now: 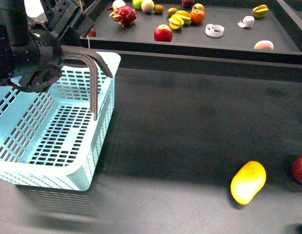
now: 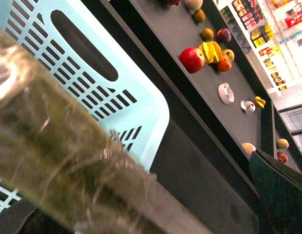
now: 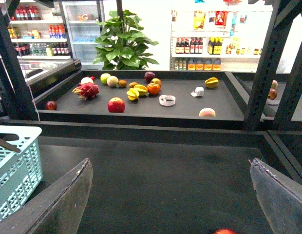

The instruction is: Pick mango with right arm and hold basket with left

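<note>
Right gripper [image 3: 170, 162] – jaws spread wide, nothing between them. Its wrist view looks across the bare dark table [image 3: 156, 185] toward the back tray [image 3: 224, 114] of fruit. Only a sliver of something red sits close to the camera.

Mango [image 1: 248, 182] lies on the table at front right, long axis tilted, touching nothing. A red apple [image 1: 301, 169] is near it on the right, and the basket is well apart to its left. The front view doesn't show the right arm, so I can't tell how the mango sits relative to that gripper.

Basket [image 1: 100, 126] is at front left, upright. Left arm [image 1: 24, 53] hangs over its far side, with the left gripper [image 1: 56, 58] right at the end of the raised taped handle [image 1: 95, 80]. In the left wrist view that handle fills the near foreground, blurred – one dark finger [image 2: 280, 190] shows off to the side. Can't tell whether the jaws are clamped on the handle.
</note>
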Controlling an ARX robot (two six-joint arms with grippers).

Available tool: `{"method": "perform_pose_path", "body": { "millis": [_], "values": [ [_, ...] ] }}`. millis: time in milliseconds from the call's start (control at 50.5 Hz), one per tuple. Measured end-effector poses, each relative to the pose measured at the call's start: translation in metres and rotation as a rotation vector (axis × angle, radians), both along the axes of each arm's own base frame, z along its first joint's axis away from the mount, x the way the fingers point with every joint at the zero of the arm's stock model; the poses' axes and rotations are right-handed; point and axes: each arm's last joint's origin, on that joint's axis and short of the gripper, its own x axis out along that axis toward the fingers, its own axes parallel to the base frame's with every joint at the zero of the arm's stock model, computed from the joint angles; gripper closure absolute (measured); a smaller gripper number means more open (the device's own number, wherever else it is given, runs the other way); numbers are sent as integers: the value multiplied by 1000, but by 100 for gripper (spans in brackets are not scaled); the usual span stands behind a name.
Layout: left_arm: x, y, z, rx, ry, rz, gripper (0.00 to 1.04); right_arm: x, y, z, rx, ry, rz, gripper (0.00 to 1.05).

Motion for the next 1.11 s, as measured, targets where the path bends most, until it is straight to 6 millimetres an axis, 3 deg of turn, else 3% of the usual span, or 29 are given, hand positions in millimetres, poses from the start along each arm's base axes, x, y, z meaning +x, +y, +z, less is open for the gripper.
{"method": "perform_pose_path", "body": {
  "millis": [178,436,515,654,912,1110],
  "values": [
    [27,10,-16,0,30,87,9,0,0,0,0,0,0,8],
    [32,10,-13,-55,46,104,55,0,0,0,0,0,0,8],
    [28,8,-9,-77,65,98,64,0,0,0,0,0,0,8],
    [5,5,-2,-48,107,37,87,0,0,0,0,0,0,8],
    [-61,-6,36,85,13,-224,88,0,0,0,0,0,0,8],
    [-114,-19,33,202,-62,-515,88,0,0,0,0,0,0,8]
  ]
}}
